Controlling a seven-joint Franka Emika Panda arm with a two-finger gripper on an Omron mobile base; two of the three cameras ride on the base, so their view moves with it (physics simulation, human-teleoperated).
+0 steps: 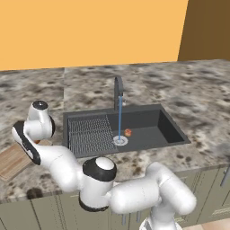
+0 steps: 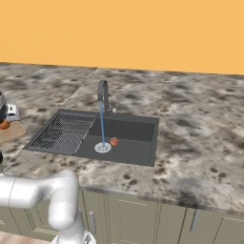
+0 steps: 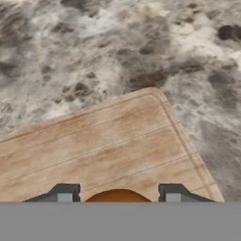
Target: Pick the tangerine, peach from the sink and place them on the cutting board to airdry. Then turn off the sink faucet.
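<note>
— Orange wall behind, speckled stone table (image 1: 193,103) in front. Where is the end effector?

— Over the cutting board (image 3: 103,141), which lies on the table left of the sink (image 1: 168,128). In the hand view the end effector (image 3: 118,194) has its two dark tips on either side of the tangerine (image 3: 118,196), pinching it just above the wood.

— And the peach?

— Down in the sink basin, the peach (image 1: 128,132) sits just beside the round silver drain (image 1: 120,140), right of the ribbed grid.

— Is the water off?

— No. A thin blue stream falls from the sink faucet (image 1: 118,92) straight onto the drain. From the right base view, the tangerine shows as an orange spot at the left edge, over the board.
</note>
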